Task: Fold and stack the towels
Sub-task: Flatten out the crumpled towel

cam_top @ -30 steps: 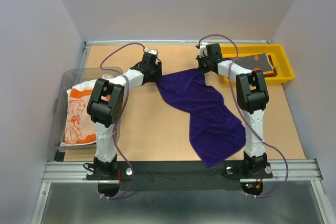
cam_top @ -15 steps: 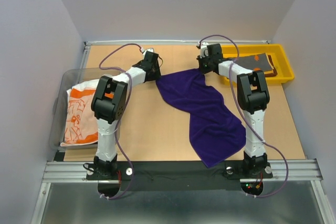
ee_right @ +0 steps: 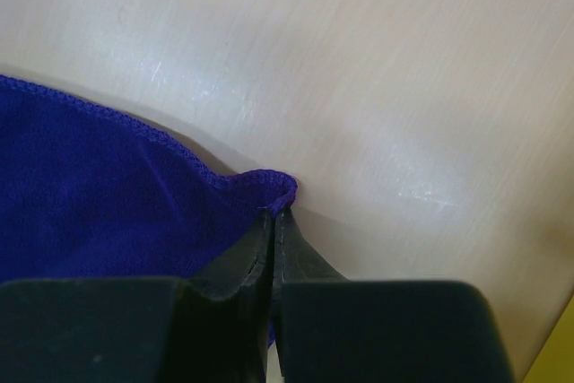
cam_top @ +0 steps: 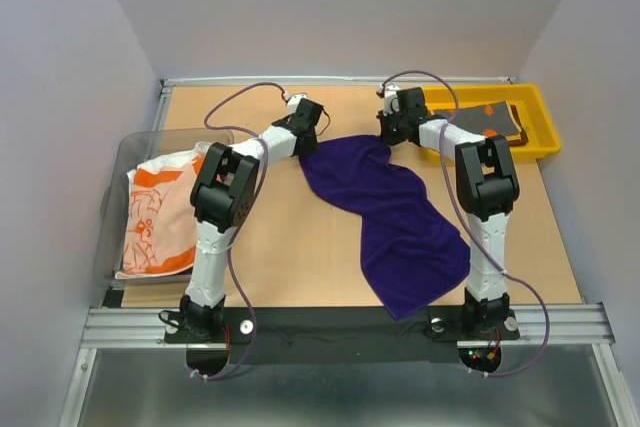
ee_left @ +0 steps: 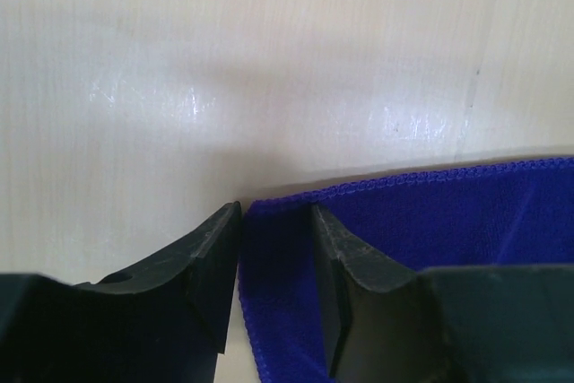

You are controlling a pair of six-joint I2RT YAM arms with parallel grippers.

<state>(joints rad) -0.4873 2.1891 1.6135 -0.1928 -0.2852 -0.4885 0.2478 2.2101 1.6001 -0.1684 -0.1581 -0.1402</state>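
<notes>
A deep purple towel lies spread diagonally across the table, from the far middle to the near right. At its far left corner my left gripper stands open. In the left wrist view its jaws straddle that corner, with cloth in the gap and the left gripper not pinching it. My right gripper is shut on the far right corner, and the hem bunches at the right gripper's closed tips. An orange-and-white patterned towel lies in the bin. A folded grey towel lies in the tray.
A clear plastic bin stands at the table's left edge. A yellow tray stands at the far right, close behind the right arm. Bare wood shows between the left arm and the purple towel. Grey walls enclose the table.
My left gripper has moved right onto the purple towel's far left corner and its jaws have narrowed around it. The right gripper and the towel have stayed put.
</notes>
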